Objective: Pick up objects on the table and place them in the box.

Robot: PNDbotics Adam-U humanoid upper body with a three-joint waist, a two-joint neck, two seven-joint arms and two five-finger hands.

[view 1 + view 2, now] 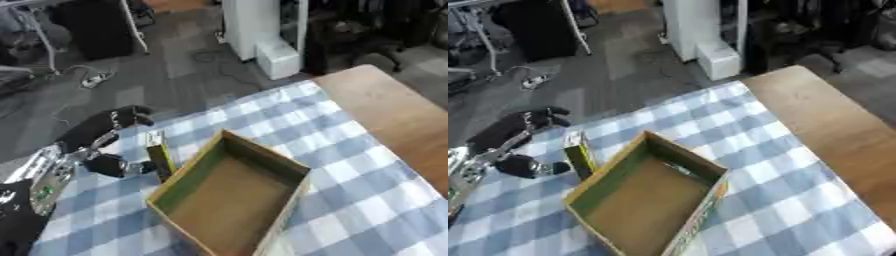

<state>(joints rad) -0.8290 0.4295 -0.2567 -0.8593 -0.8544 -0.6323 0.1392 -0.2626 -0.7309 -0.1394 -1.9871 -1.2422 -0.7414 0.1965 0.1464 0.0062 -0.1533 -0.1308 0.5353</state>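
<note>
Fingers (131, 116) of the left hand (112, 165) reach toward a narrow yellow-green pack (160, 157), standing upright just outside the box's (289, 167) left wall, near the counter's (385, 115) left edge. Nothing shows inside the box, so placing seems barely begun. No right hand is visible.

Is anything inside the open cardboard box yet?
No: the open cardboard box shows only its bare brown floor, while the left hand reaches for a slim yellow-green carton standing upright just outside its left wall.
</note>
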